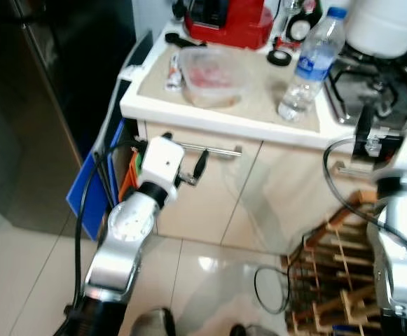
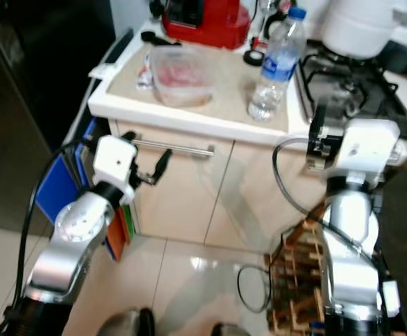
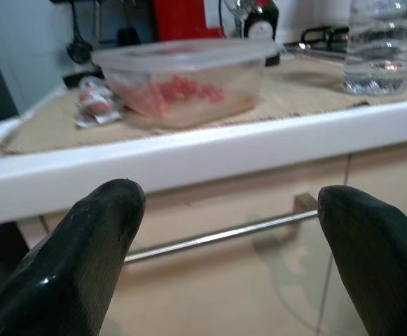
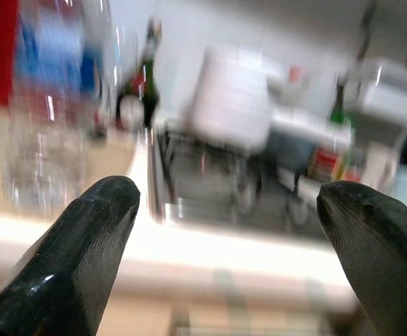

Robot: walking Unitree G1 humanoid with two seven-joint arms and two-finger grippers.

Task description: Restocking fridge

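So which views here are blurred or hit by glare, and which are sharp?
Right wrist view: heavy motion blur, water bottle and white pot smeared, counter edge blown out. Left wrist view: sharp on the plastic container. Eye views: mildly soft, with glare on the glossy floor.

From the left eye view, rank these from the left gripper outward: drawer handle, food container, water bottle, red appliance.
From the left gripper:
1. Drawer handle, just above it on the cabinet front.
2. Food container, on the counter mat above.
3. Water bottle and red appliance: too close to call; bottle toward the stove, appliance at the back.
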